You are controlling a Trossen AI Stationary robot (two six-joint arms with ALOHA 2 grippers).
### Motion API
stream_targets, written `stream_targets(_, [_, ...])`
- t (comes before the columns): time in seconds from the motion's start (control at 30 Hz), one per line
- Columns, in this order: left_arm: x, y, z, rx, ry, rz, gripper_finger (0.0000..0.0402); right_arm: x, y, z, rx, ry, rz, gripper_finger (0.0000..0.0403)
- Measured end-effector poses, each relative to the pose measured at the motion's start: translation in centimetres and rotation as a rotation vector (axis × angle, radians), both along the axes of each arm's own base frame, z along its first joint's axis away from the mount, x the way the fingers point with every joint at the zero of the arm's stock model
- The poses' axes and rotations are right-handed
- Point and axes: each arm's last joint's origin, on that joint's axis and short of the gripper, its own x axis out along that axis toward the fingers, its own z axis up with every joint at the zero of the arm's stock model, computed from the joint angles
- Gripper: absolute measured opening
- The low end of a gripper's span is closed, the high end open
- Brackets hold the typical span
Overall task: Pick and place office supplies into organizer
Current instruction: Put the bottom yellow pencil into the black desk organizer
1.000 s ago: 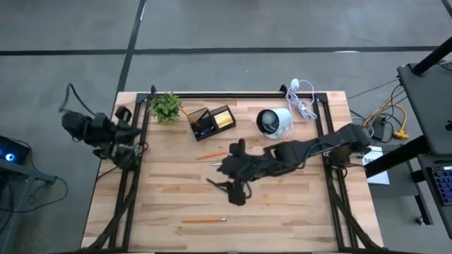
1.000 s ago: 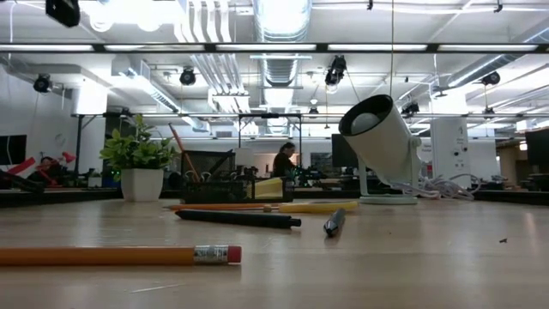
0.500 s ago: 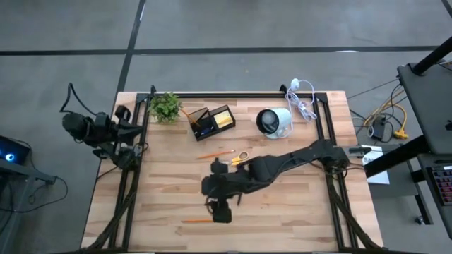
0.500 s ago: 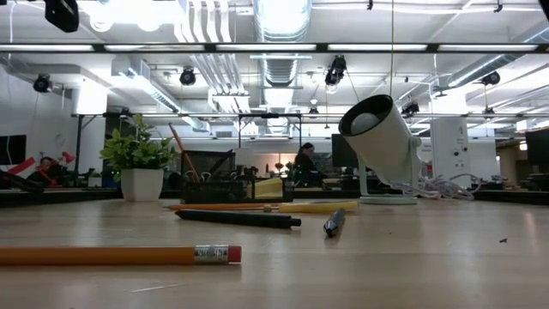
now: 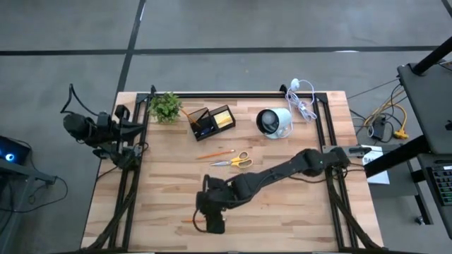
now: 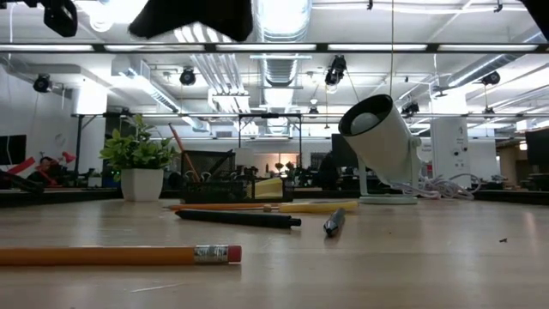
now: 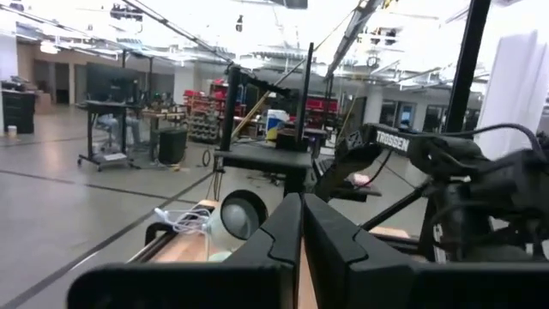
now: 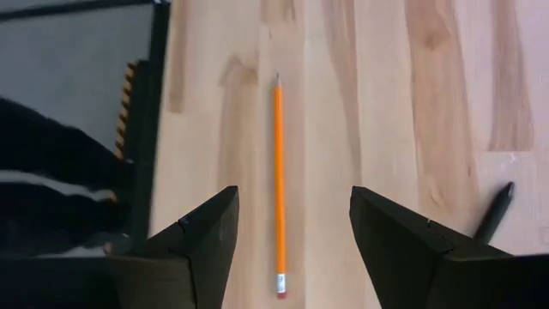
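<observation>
An orange pencil (image 8: 279, 184) with a pink eraser lies on the wood near the table's near edge, also seen as pencil (image 6: 120, 255). My right gripper (image 8: 292, 219) hangs open above it, pointing steeply down, one finger on either side and clear of it; in the high view my right gripper (image 5: 207, 220) covers part of the pencil. Scissors (image 5: 236, 161) with yellow handles and a second pencil (image 5: 215, 153) lie mid-table. Two dark pens (image 6: 238, 219) lie flat. The black organizer (image 5: 210, 121) stands at the far side. My left gripper (image 7: 302, 236) waits shut at the table's left edge.
A potted plant (image 5: 164, 106) stands left of the organizer. A white round lamp-like cup (image 5: 274, 122) and a white coiled cable (image 5: 302, 99) sit at the far right. A black frame rail (image 8: 157, 103) runs along the table's left side near the pencil.
My right gripper has swung from mid-table toward the near edge and leftward, sinking and tipping further down, and now hangs over the near pencil, its top entering the low view. It stays open. The scissors and far pencil it covered now show.
</observation>
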Motion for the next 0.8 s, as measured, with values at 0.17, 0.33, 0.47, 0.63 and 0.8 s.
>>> stream_targets(0.17, [0.0,0.0,0.0,0.002,0.003,0.000,0.0000,0.7,0.7,-3.4,-0.048,0.053,0.027,0.0210])
stream_targets(0.33, [0.0,0.0,0.0,0.002,0.003,0.000,0.0000,1.0,1.0,-5.0,-0.048,0.084,0.019,0.0210])
stream_targets(0.47, [0.0,0.0,-0.3,0.014,0.024,-0.001,0.0000,1.1,1.6,-6.6,-0.066,0.109,0.049,0.0210])
stream_targets(0.63, [0.1,0.0,-0.5,0.019,0.041,0.000,0.0000,0.6,2.8,-7.5,-0.086,0.133,0.072,0.0210])
stream_targets(0.8, [0.1,-0.1,-0.5,0.003,0.044,-0.003,0.0000,0.4,3.1,-7.5,-0.094,0.127,0.064,0.0210])
